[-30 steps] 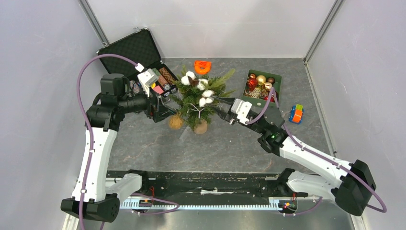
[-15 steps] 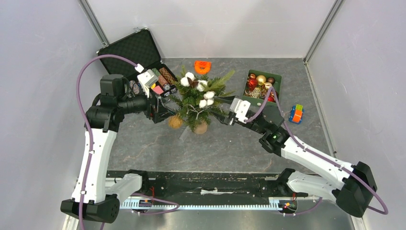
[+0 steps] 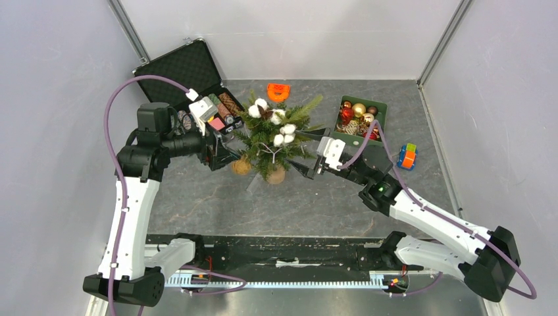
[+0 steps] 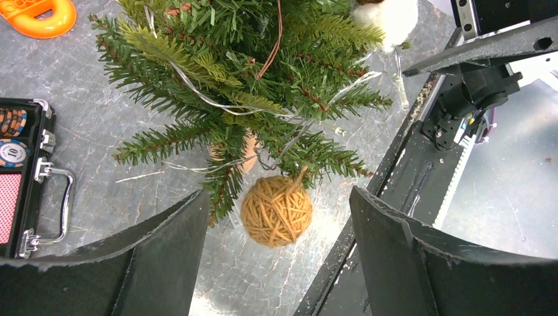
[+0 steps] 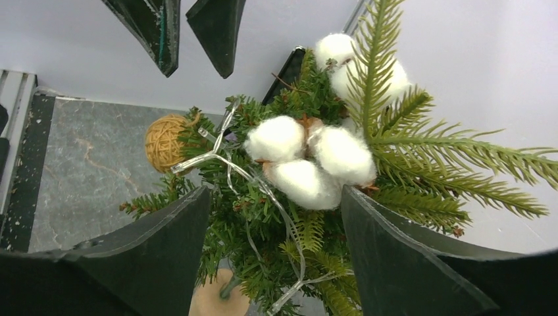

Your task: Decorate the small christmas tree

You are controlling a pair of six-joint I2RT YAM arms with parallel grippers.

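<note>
The small christmas tree (image 3: 268,139) stands mid-table on its tan stump (image 3: 276,175). It carries white cotton bolls (image 5: 308,158), a clear light string (image 5: 263,191) and a tan yarn ball (image 4: 276,210) hanging from a low branch. My left gripper (image 3: 229,150) is at the tree's left side, open, with the yarn ball just beyond its fingertips (image 4: 197,217) and untouched. My right gripper (image 3: 295,150) is at the tree's right side, open, its fingers (image 5: 191,217) either side of the lower branches and gripping nothing.
An open black briefcase (image 3: 187,69) with poker chips lies at the back left. Behind the tree is an orange piece (image 3: 278,91). A green box (image 3: 378,108) of baubles stands at the back right, with a colourful cube toy (image 3: 407,156) beside it.
My right gripper has opened wide and drawn back slightly from the tree's right side. The left arm and the tree have stayed put.
</note>
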